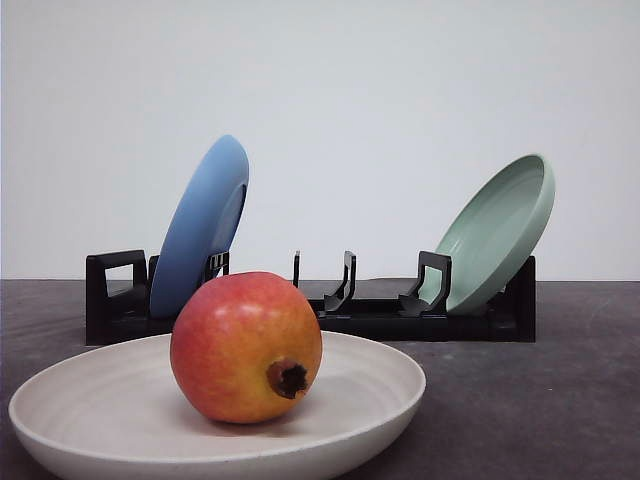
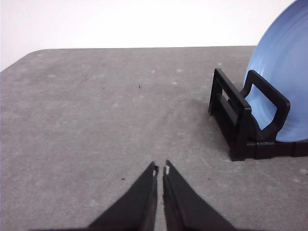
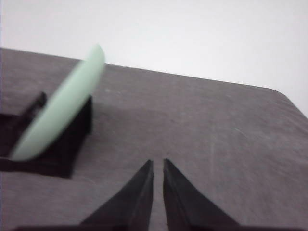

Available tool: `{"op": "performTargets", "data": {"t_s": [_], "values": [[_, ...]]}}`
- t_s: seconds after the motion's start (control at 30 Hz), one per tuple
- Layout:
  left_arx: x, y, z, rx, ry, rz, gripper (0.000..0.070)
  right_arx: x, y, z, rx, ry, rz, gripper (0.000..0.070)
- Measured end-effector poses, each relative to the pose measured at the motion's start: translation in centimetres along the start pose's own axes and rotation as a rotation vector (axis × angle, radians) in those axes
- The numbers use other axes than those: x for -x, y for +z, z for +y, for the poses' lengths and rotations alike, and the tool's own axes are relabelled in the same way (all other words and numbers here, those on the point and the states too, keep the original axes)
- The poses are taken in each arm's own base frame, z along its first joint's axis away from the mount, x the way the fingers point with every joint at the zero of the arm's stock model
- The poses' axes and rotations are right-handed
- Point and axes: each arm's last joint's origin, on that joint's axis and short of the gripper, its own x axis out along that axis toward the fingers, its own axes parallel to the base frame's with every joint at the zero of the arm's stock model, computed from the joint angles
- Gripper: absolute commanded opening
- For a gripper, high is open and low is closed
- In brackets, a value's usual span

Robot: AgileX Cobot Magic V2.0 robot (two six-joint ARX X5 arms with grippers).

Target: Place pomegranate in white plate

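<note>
Your pomegranate (image 1: 245, 346) already sits inside the white plate (image 1: 385, 385), resting on the plate's floor with its dark calyx turned toward the front camera. The plate lies flat at the near edge of the tabletop (image 1: 560, 400), in front of the black dish rack (image 1: 370, 318). That rack carries the blue plate (image 1: 200, 225) leaning at its left end and the pale green plate (image 1: 495, 232) leaning at its right end.

Both arms are off the fruit. In the left wrist view, the left gripper (image 2: 160, 170) has its fingers drawn together with only a thin slit between the tips, holding nothing, over bare tabletop near the rack's blue-plate end. In the right wrist view, the right gripper (image 3: 158, 163) is likewise closed on nothing, over bare tabletop beside the green plate's end of the rack.

Judging from this, the placing looks done, so the step in hand is to leave things settled. Keep both arms well away from the plate's rim; a nudge there could tip the shallow dish or set the round fruit rolling. The pomegranate looks slightly right of the plate's centre, yet well inside the rim, so you need not correct it. If you move the arms, steer clear of the two leaning plates, which could be knocked out of their slots.
</note>
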Motion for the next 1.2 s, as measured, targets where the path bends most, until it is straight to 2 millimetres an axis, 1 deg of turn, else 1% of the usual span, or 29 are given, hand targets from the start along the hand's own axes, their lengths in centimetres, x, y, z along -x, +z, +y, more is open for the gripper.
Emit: {"op": "performTargets", "data": {"t_s": [0.17, 0.33, 0.6, 0.87, 1.2], "values": [[0.0, 0.0, 0.0, 0.0, 0.0, 0.0, 0.0, -0.6, -2.8, 0.1, 0.013, -0.039, -0.028, 0.0035], [0.0, 0.0, 0.0, 0.0, 0.0, 0.0, 0.0, -0.6, -4.3, 0.0, 0.01, -0.091, -0.028, 0.0035], [0.0, 0.0, 0.0, 0.0, 0.0, 0.0, 0.0, -0.5, -5.1, -0.2, -0.029, -0.122, 0.043, 0.0036], [0.0, 0.0, 0.0, 0.0, 0.0, 0.0, 0.0, -0.4, -5.1, -0.2, -0.074, -0.128, 0.041, 0.0035], [0.0, 0.0, 0.0, 0.0, 0.0, 0.0, 0.0, -0.4, -5.1, -0.5, -0.084, -0.159, 0.039, 0.0035]]}}
